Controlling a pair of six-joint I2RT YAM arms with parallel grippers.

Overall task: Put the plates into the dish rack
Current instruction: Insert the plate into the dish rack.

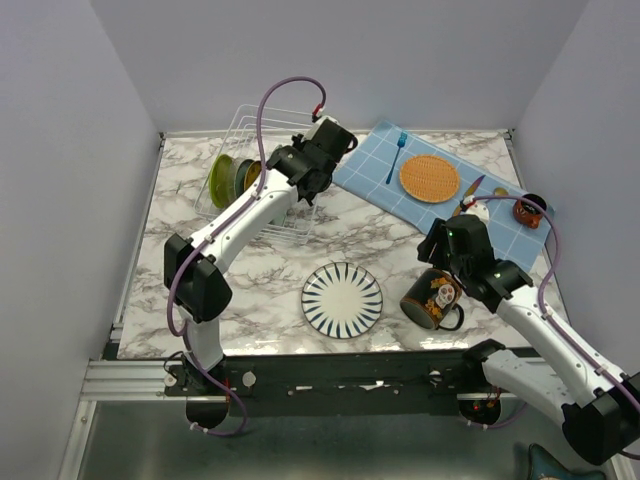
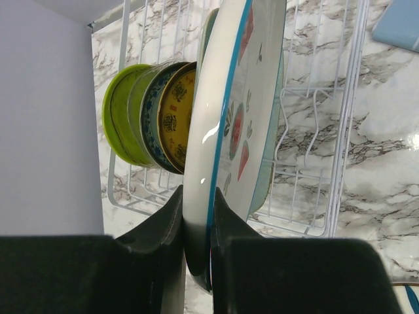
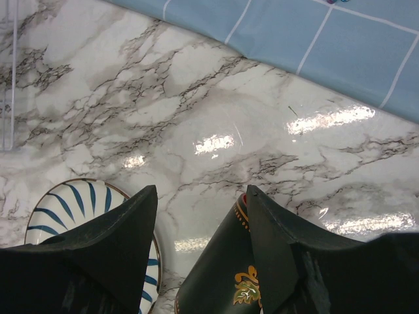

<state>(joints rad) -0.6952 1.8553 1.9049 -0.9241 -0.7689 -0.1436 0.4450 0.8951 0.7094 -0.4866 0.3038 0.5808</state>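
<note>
Four plates stand on edge at one end of the dish rack (image 2: 314, 131), packed face to face: a yellow-green plate (image 2: 121, 118), a second green plate, a blue-patterned plate (image 2: 152, 108) and a yellow plate (image 2: 177, 121). Just beside them, the watermelon plate (image 2: 242, 98) is also upright on its rim inside the rack and roughly parallel to the others. Its plain white back is turned toward the four, and its decorated face points the other way, toward the rack's bare prongs. In the wrist view its edge runs straight away from the camera.

The left fingers (image 2: 167, 216) are pinched onto the near rim of the watermelon plate, one against the back and one against the face, with only the plate's thickness between them.

One striped plate (image 1: 342, 299) lies flat, face up, on the marble tabletop (image 1: 200, 200), well apart from the rack. The right fingers (image 3: 131, 222) stand spread wide and hold nothing. They hang above the tabletop between the striped plate and a black mug (image 1: 432, 300), and the mug's rim is near the inner side of one finger.
</note>
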